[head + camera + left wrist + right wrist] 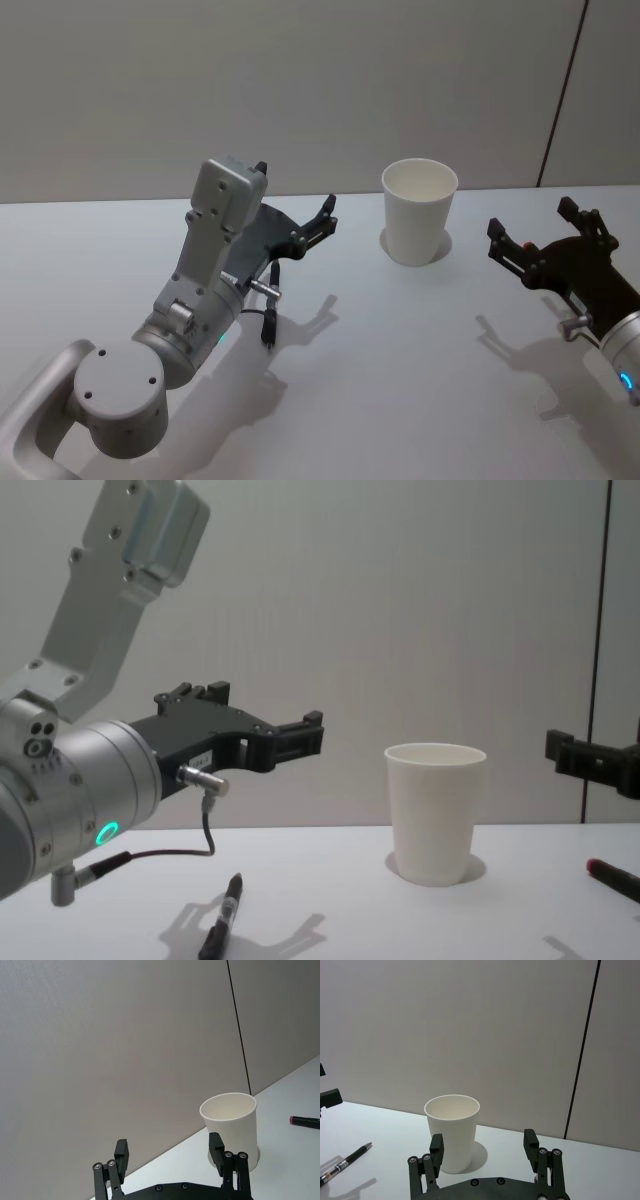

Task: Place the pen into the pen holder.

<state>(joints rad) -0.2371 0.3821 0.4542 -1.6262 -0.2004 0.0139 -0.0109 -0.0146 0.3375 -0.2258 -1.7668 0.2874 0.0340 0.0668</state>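
At lower left of the chest view the pen (222,920) lies untouched on the table (350,925), the pen holder (435,810) empty, with the fingers of the left gripper (169,1145) and right gripper (483,1140) apart.

1. Pen holder (419,225): plain white, no pattern.
2. Pen (221,917): black, silver tip.
3. Left gripper (169,1145) and right gripper (483,1140): black.
4. Left arm (215,230): silver-grey, teal light ring.
5. Table (400,380): white; wall (300,80): pale grey.
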